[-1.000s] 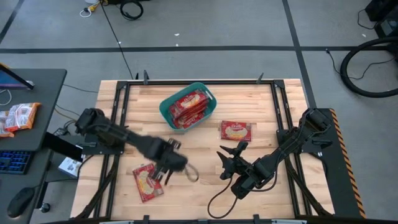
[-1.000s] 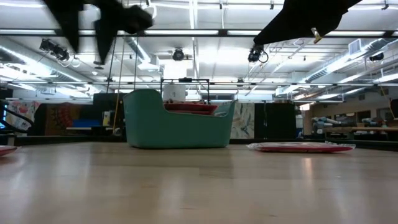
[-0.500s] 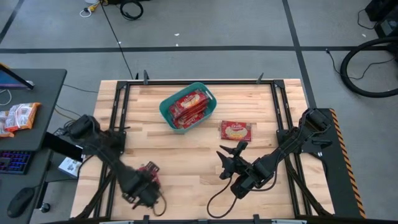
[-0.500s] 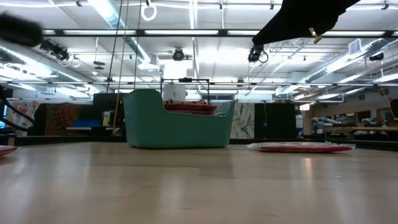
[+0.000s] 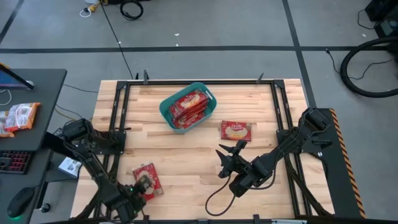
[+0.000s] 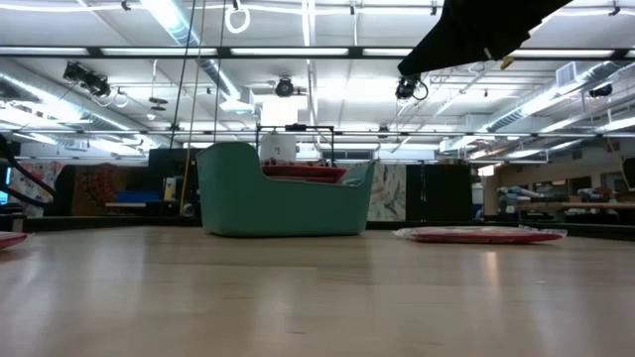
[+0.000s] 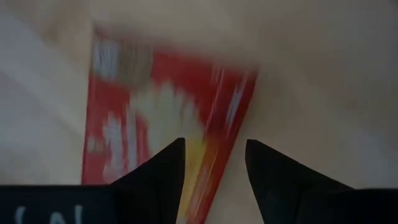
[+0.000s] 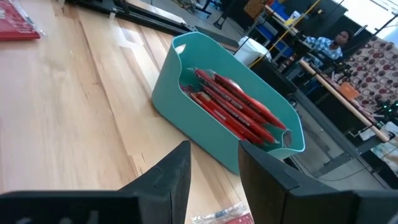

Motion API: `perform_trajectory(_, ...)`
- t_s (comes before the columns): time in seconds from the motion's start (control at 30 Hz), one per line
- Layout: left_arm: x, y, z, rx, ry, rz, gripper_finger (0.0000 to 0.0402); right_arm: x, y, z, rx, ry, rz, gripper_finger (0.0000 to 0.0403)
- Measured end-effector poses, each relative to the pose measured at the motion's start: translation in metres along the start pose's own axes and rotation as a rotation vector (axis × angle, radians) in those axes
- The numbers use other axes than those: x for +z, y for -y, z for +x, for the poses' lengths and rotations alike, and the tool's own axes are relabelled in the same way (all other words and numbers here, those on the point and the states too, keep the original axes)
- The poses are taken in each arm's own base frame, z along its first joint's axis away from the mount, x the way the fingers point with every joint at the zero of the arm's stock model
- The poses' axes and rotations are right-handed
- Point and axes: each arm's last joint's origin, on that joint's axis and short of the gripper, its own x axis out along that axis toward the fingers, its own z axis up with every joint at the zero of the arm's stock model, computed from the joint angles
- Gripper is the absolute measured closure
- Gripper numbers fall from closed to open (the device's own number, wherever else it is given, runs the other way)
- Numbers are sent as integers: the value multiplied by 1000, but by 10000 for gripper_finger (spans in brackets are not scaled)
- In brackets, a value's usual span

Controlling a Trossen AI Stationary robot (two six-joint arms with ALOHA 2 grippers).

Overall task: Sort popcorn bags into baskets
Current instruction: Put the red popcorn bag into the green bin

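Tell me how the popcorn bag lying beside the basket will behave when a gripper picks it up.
The popcorn bag lies flat and thin on the table, so it is probably light. Its film wrapper looks smooth, possibly slippery. Pinched at one edge, it would likely sag rather than stay stiff.

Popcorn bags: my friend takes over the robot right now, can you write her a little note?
Left gripper: open, low at the table's near-left edge, over a popcorn bag that lies flat on the wood.
Right gripper: open, empty, waiting mid-table.
Done: several bags stand in the teal basket.
Left: that near-left bag and another bag right of the basket. Orange packets on the side desk are not popcorn.
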Motion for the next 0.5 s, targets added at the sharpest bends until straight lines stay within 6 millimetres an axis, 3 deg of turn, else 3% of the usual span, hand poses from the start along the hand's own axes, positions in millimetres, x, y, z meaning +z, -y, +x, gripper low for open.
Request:
perform_trajectory(0.17,14,-3,-4,-24,115,-279,230,1,0,2,2,-5,6,266)
perform_trajectory(0.33,30,-28,-11,-91,155,-631,234,1,2,7,-12,-14,-23,266)
perform_trajectory(0.5,41,-45,-10,-214,174,-813,235,3,7,18,-56,-24,-59,266)
